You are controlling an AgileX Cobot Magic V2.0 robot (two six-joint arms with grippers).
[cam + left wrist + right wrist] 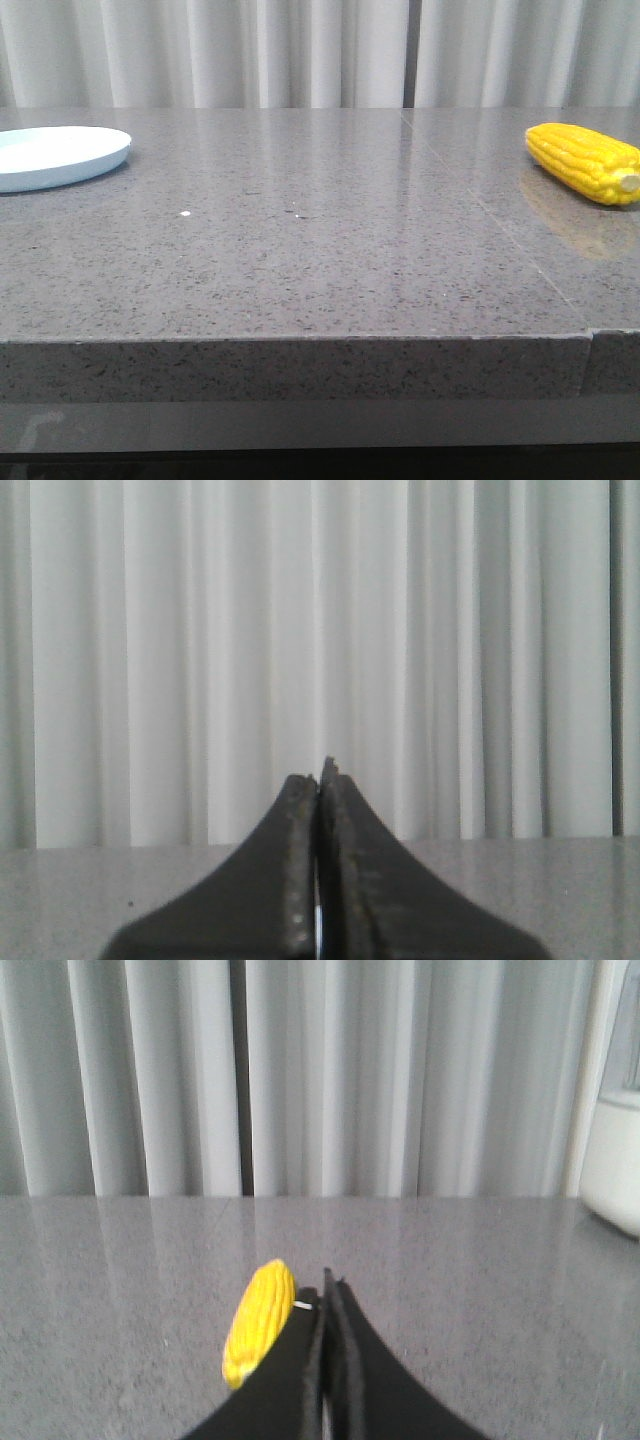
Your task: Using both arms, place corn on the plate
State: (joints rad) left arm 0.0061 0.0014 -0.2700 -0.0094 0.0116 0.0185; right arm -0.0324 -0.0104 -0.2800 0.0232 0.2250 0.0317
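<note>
The yellow corn (pixel 585 161) lies on the grey table at the far right, its pale stub end toward the right edge. The pale blue-white plate (pixel 55 155) sits at the far left, cut by the frame edge. Neither arm shows in the front view. My left gripper (pixel 322 780) is shut and empty, facing the curtain above the table. My right gripper (pixel 328 1295) is shut and empty, high over the table, with the corn (pixel 258 1322) just beside its fingers and partly hidden behind them.
The grey stone table (pixel 300 260) has a seam running toward the front right and a few white specks near the middle. A white curtain hangs behind the table. A white object (pixel 615 1165) stands at the table's edge in the right wrist view.
</note>
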